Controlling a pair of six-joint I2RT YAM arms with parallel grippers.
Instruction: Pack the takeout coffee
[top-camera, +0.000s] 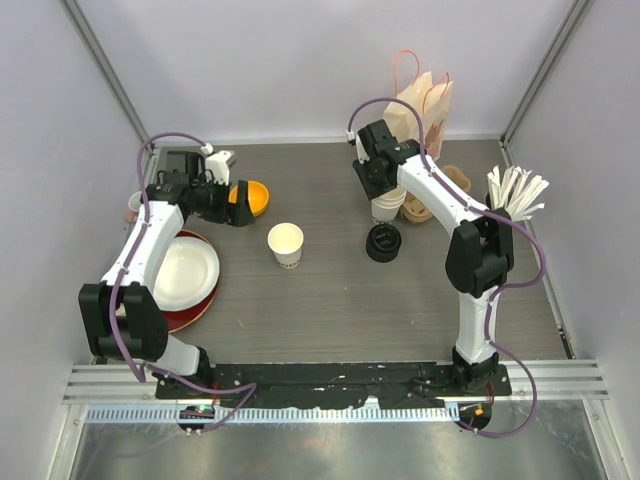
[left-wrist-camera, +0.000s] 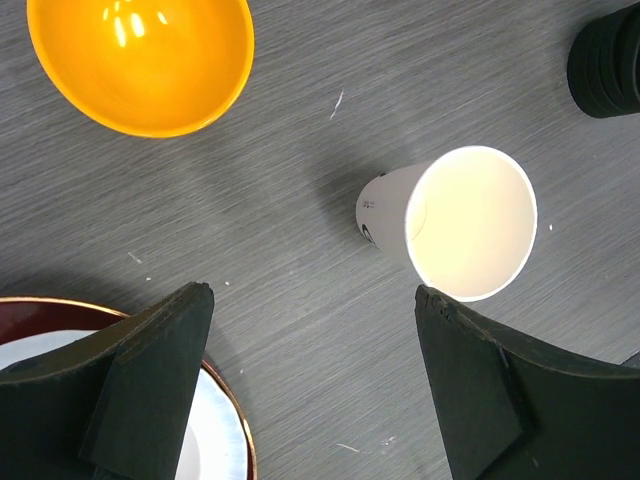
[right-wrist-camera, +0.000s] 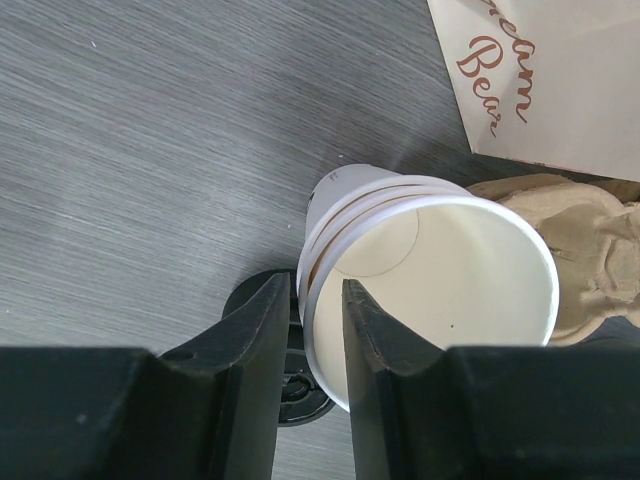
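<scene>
**Cup Stack Straddled by Right Claw; Left Claw Held Wide Over Open Surface**

The right claw (right-wrist-camera: 316, 300) is set astride one wall of a stack of white paper cups (right-wrist-camera: 440, 260), one finger outside and one inside. Its jaws are narrow, but whether the wall is pinched cannot be told. The stack is hemmed in at the far right of the surface (top-camera: 330, 300) by a paper bag (top-camera: 425, 105) and a cardboard carrier (right-wrist-camera: 600, 250), with black lids (top-camera: 384, 243) just in front.

The left claw (left-wrist-camera: 315, 300) is held wide apart on nothing, above bare surface bounded by an orange bowl (left-wrist-camera: 140, 60), a white plate (left-wrist-camera: 222, 435) and a single lidless cup (left-wrist-camera: 470, 225), which stands alone mid-surface.

Only in the right wrist view is the bag's lettering seen: "Bear" can be read, and the line above it is cut off. Small dark print on the single cup is seen from the left wrist and from above and cannot be read.
</scene>
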